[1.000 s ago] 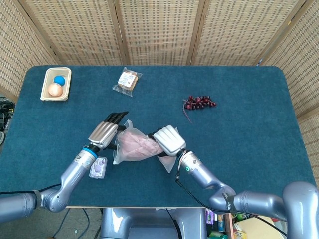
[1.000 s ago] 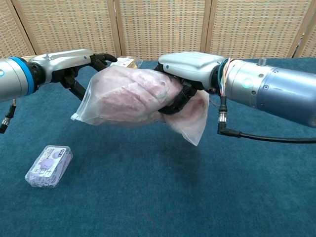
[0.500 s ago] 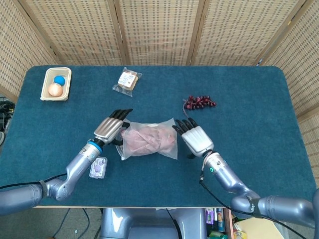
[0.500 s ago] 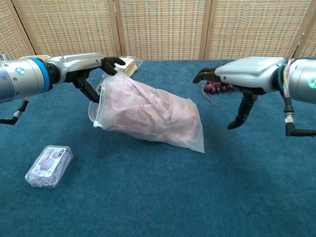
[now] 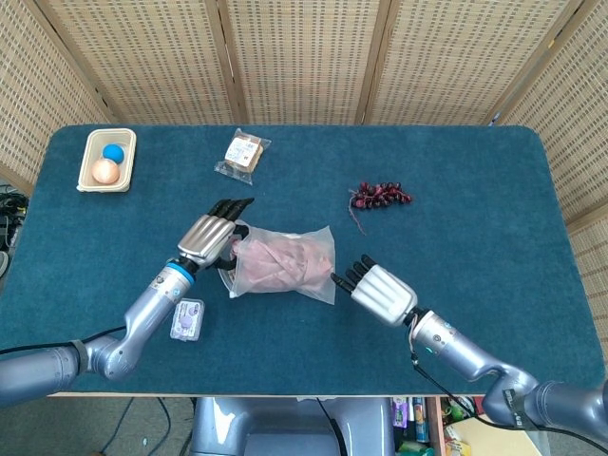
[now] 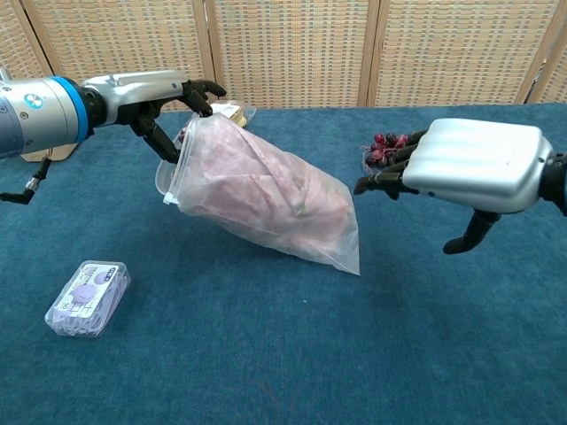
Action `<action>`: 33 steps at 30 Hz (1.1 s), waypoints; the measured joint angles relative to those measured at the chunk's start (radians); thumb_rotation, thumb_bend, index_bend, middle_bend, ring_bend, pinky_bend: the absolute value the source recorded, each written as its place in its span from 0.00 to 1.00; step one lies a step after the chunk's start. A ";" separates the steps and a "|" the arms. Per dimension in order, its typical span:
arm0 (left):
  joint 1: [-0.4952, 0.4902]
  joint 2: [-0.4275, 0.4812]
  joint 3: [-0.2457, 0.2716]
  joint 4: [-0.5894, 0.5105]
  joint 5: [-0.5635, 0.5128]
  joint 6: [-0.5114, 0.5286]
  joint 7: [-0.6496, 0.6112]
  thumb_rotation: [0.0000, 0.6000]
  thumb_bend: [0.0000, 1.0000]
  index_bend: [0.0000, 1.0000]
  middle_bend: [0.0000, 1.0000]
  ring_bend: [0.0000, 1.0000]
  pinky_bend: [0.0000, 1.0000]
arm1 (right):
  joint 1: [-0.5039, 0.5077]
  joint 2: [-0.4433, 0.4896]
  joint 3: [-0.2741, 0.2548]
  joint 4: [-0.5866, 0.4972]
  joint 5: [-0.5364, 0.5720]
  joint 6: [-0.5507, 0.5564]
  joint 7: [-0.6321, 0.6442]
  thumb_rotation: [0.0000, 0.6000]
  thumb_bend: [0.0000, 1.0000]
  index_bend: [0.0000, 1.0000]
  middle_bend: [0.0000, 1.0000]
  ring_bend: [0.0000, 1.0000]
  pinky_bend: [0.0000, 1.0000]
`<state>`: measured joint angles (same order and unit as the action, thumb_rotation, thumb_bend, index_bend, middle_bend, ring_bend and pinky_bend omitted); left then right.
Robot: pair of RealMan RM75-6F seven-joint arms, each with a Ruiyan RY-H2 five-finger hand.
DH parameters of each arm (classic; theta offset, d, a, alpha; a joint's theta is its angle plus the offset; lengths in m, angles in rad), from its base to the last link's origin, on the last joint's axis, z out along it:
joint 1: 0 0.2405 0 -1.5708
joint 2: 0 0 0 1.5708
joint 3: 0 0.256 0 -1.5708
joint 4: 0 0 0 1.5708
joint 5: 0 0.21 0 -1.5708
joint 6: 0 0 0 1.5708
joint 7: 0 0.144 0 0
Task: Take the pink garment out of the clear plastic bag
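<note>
We have the clear plastic bag (image 6: 266, 208) near the middle of the counter (image 5: 475, 171), its mouth end lifted by our left hand (image 5: 211, 237), which pinches the film at the opening; the far corner drags on the cloth. The pink garment (image 6: 257, 190) sits bunched inside, filling most of the bag. Our right hand (image 6: 474, 168) hovers just beside the bag's closed end, fingers spread, holding nothing. We judge the load light and floppy, the film slick and crinkly, so a squeeze through the plastic would likely slip. Better, we think, to reach in at the mouth by the left hand and grab a fold of soft cloth itself.
</note>
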<state>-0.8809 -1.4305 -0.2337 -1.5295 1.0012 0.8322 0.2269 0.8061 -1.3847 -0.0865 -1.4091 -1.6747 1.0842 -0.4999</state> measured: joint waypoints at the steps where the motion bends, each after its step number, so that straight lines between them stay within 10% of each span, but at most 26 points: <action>1: -0.003 0.004 -0.001 -0.006 -0.005 0.000 0.003 1.00 0.50 0.71 0.00 0.00 0.00 | 0.004 -0.011 -0.008 0.038 -0.042 0.008 0.001 1.00 0.09 0.18 0.49 0.45 0.48; 9: -0.010 0.024 -0.002 -0.035 -0.012 0.004 0.008 1.00 0.50 0.71 0.00 0.00 0.00 | 0.074 -0.152 -0.035 0.270 -0.224 0.017 -0.008 1.00 0.09 0.18 0.52 0.48 0.51; 33: -0.024 0.057 0.010 -0.091 -0.029 0.011 0.008 1.00 0.50 0.71 0.00 0.00 0.00 | 0.130 -0.341 -0.021 0.512 -0.267 -0.013 0.053 1.00 0.03 0.20 0.67 0.60 0.76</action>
<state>-0.9049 -1.3733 -0.2234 -1.6207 0.9720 0.8435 0.2348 0.9363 -1.7252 -0.1077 -0.8968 -1.9417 1.0714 -0.4466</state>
